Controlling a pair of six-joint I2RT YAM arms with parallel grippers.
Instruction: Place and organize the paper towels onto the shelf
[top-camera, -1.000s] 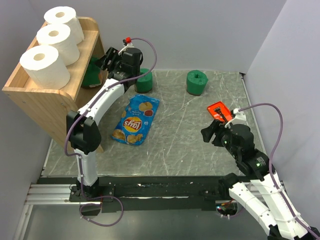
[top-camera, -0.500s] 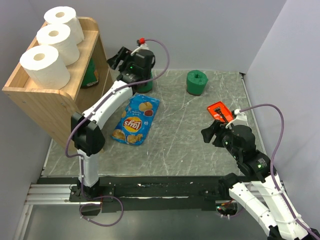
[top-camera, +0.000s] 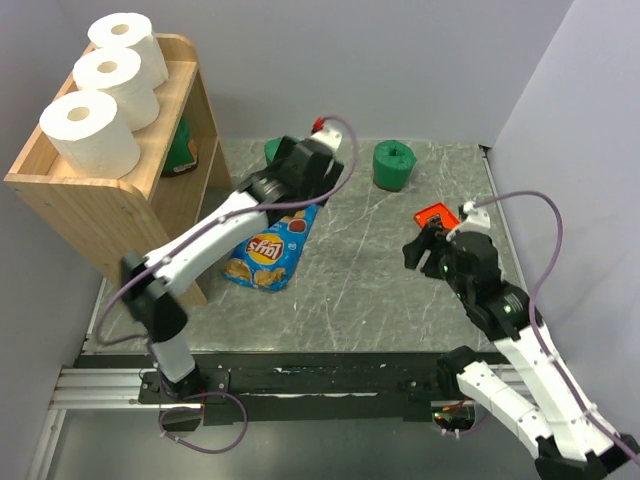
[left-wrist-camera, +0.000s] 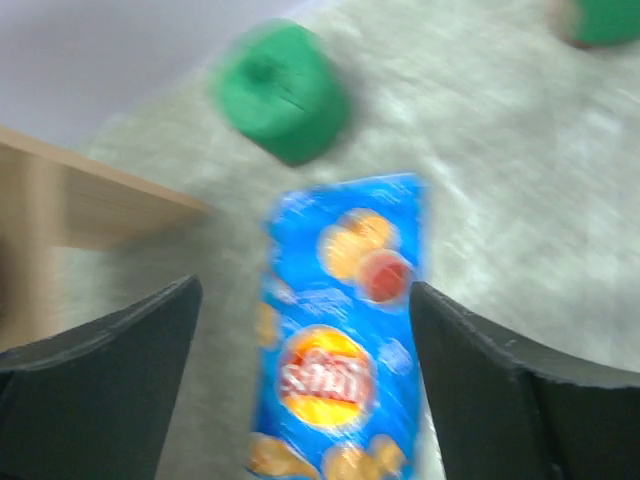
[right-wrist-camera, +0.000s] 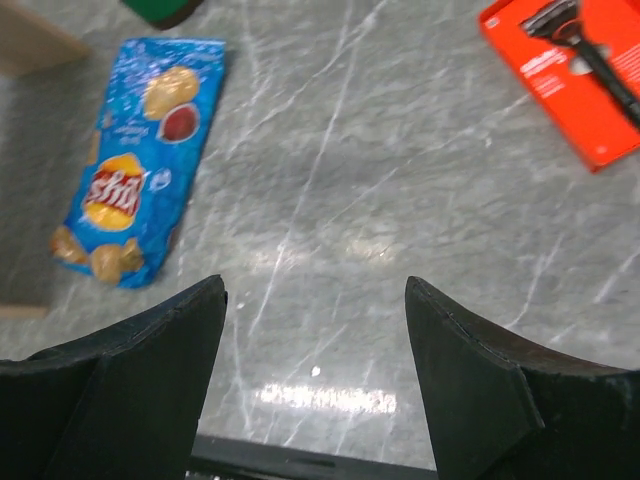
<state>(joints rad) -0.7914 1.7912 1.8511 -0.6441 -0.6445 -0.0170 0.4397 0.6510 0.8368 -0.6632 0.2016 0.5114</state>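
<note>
Logo on chip bag (right-wrist-camera: 135, 165): Lay's; green paper towel (left-wrist-camera: 282, 92) nearby.

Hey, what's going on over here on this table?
Two robot arms are stocking the shelf with paper towels. Three white rolls sit on its top tray and one green roll is on a lower tier. Two green rolls lie on the table. The left gripper hangs open and empty over the blue chip bag. The right gripper, also open and empty, hovers near the red package.

3 white rolls (top-camera: 105, 75) atop wood shelf (top-camera: 85, 212), 1 grn roll (top-camera: 180, 148) on lower tier, 2 grn rolls (top-camera: 393, 165) on table (top-camera: 380, 280).
</note>
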